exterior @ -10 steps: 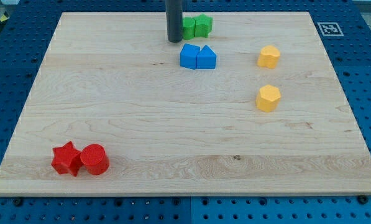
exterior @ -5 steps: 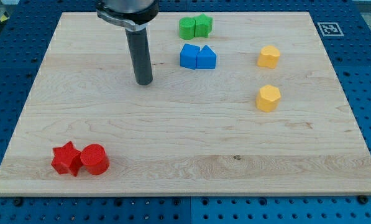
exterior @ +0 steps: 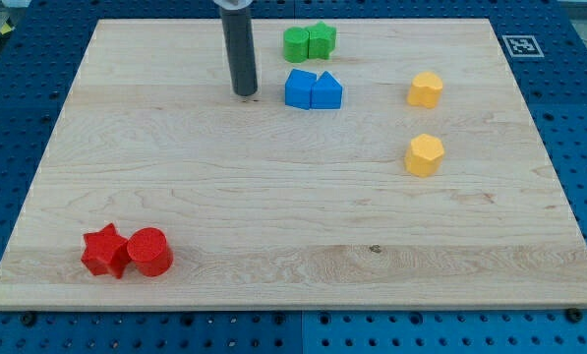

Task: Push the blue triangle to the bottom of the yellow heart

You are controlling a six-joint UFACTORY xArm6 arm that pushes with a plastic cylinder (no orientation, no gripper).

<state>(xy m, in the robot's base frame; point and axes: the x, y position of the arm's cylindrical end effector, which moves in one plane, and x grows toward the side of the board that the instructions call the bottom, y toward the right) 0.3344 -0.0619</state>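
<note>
The blue triangle [exterior: 326, 91] lies near the view's top centre, touching a blue block [exterior: 299, 88] on its left. The yellow heart [exterior: 425, 89] sits to the right of them, apart. A yellow hexagon-like block [exterior: 424, 155] lies below the heart. My tip [exterior: 245, 92] rests on the board just left of the blue block, a short gap away, at about the same height in the view.
Two green blocks [exterior: 309, 42] touch each other above the blue pair. A red star [exterior: 105, 250] and a red cylinder [exterior: 149, 252] sit at the bottom left. A marker tag [exterior: 522, 45] lies off the wooden board's [exterior: 273, 197] top right corner.
My tip went from beside the green blocks down and left, then back up and right, to just left of the blue block. No block has moved.
</note>
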